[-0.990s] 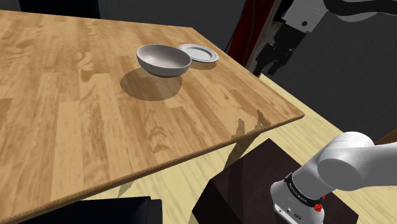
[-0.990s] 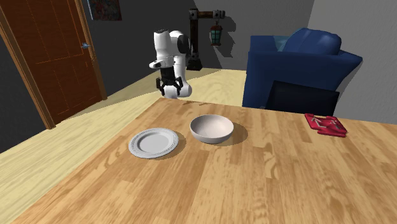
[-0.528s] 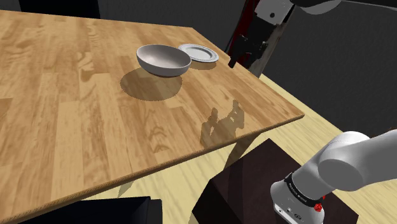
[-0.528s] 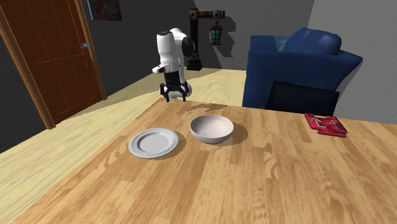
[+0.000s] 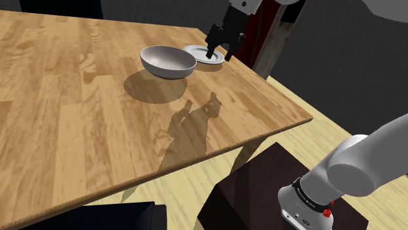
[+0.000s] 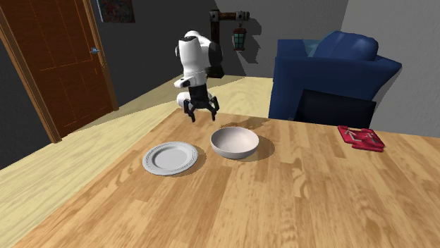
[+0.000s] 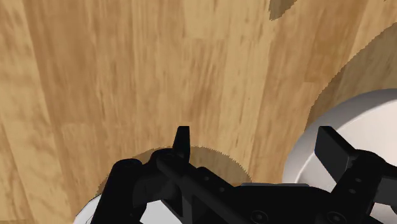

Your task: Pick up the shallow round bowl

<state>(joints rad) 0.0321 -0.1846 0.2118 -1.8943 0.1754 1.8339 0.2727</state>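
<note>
- Shallow round bowl (image 6: 235, 143): plain white and upright, it stands on the wooden bench (image 6: 282, 204), a little in from the edge that faces the robot's stand (image 5: 261, 183).
- At the second exterior view's left, a brown wooden door (image 6: 60, 56) stands shut beyond the bench.
- A flat white plate (image 6: 170, 157) with a ribbed rim lies to the left of the bowl in that view. It is near the bowl but not touching it, and about as far in from the same edge.
- The pincer (image 6: 201, 114) hangs above the bench near that edge, between plate and bowl, touching neither. Its black fingers (image 7: 182, 143) are spread apart with nothing between them. In the wrist view one finger crosses the bowl's rim (image 7: 362, 121).
- A blue armchair (image 6: 331, 70) stands behind the bench at the right.
- A flat red thing (image 6: 361, 138) lies on the bench near the edge by the armchair, well apart from the bowl.
</note>
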